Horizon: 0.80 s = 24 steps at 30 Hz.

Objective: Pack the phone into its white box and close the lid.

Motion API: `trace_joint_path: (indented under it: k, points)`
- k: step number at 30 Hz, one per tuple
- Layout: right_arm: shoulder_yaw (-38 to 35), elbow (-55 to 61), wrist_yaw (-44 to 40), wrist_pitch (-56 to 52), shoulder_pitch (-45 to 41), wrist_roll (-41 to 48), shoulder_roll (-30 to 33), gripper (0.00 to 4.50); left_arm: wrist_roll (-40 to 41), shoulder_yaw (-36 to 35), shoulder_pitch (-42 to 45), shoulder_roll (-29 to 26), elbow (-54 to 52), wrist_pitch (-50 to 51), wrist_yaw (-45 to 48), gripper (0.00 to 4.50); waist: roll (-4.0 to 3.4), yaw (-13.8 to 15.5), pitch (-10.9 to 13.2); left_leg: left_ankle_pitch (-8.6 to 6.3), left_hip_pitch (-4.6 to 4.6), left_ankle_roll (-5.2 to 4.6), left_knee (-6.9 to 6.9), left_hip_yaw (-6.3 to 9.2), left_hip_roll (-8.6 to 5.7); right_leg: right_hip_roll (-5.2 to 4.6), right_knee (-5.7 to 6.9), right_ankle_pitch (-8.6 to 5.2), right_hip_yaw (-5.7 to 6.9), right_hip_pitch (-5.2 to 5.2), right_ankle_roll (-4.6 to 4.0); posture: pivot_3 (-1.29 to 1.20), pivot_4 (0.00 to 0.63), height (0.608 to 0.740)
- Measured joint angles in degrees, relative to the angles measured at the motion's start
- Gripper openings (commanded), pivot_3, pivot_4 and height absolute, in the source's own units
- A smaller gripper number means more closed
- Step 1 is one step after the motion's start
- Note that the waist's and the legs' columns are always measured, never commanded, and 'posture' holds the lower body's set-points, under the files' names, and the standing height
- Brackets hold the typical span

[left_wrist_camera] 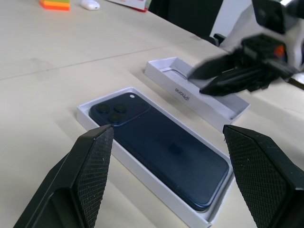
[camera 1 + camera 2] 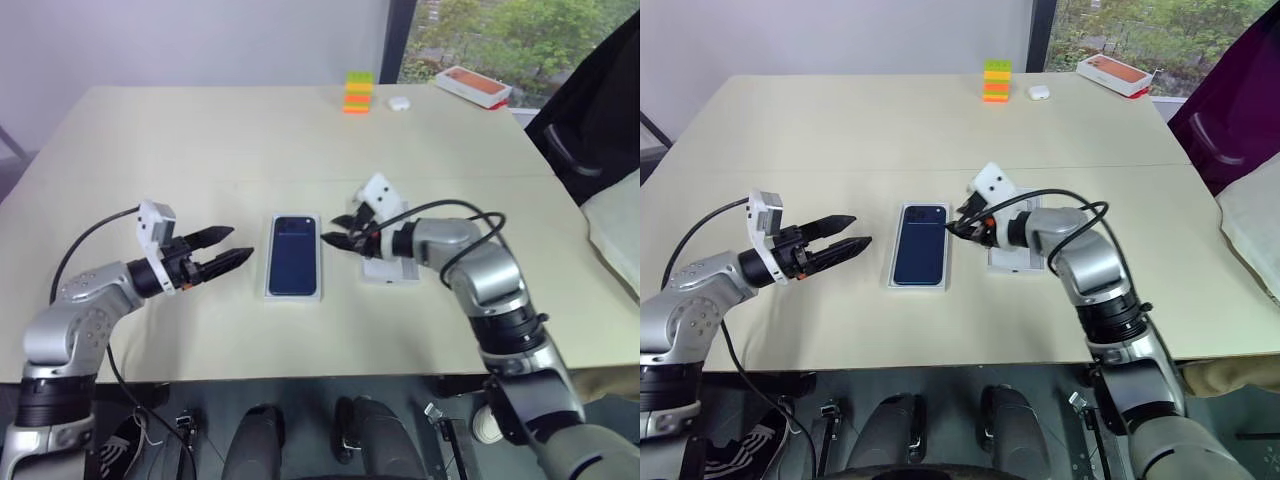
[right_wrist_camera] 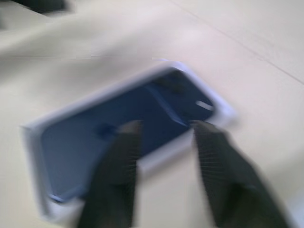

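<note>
phone (image 2: 293, 255) sits in white box (image 2: 270, 290); both grippers spread, empty. next: right gripper (image 2: 338, 229) fetches lid (image 1: 228, 107) at box's 3 o'clock.

Table (image 2: 200, 140): white box (image 2: 271, 290) (lid (image 1: 223, 107) beside)

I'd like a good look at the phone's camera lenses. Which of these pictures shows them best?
The left wrist view: the phone lies close, sharp, in the white box, its lenses clear. Both eye views show it small from above; the right wrist view shows it blurred.
</note>
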State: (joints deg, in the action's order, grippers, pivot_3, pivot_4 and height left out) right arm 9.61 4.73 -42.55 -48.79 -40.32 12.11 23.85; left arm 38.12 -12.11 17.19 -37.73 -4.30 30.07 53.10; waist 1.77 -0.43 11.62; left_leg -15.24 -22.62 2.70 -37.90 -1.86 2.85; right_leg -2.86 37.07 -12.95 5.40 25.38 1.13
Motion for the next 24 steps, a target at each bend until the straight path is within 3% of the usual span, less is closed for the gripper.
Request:
trace_joint_path:
  k: [2, 9, 20, 24]
  points:
    - [-0.56, -0.03, 1.41, -1.69, -0.74, -0.12, 0.55, 4.47, -3.37, 1.04, 1.50, 0.02, 2.47, -5.30, 1.35, 3.90, 0.00, -0.05, 0.00, 0.00, -0.01, 0.00, 0.00, -0.03, 0.00, 0.00, 0.00, 0.00, 0.01, 0.02, 0.00, 0.00, 0.150, 0.740]
    - [-4.66, -1.35, 5.15, -10.19, -1.40, 1.14, 2.02, 4.47, -3.67, 1.48, 4.39, 1.86, 5.89, -8.69, 4.56, 3.90, 0.00, -0.20, 0.00, -0.01, -0.03, -0.03, 0.01, -0.07, 0.01, 0.00, 0.01, 0.03, -0.01, 0.05, -0.03, 0.00, 0.150, 0.740]
    - [-11.71, -1.96, 14.57, -30.26, -7.63, 3.96, -2.25, 4.47, -3.97, 0.69, 4.92, 1.62, 9.20, -10.76, 8.72, 3.90, 0.00, -0.20, 0.00, -0.01, -0.06, -0.03, 0.01, -0.06, 0.05, 0.03, 0.00, 0.04, -0.03, 0.06, -0.04, 0.00, 0.150, 0.740]
    - [-10.09, -1.28, 16.70, -35.21, -8.57, 4.20, -1.93, 4.47, -3.92, 0.66, 4.95, 3.07, 9.04, -10.74, 7.18, 3.90, 0.00, -0.22, 0.00, -0.02, -0.08, -0.04, 0.01, -0.04, 0.05, 0.02, 0.00, 0.03, -0.04, 0.07, -0.03, 0.00, 0.150, 0.740]
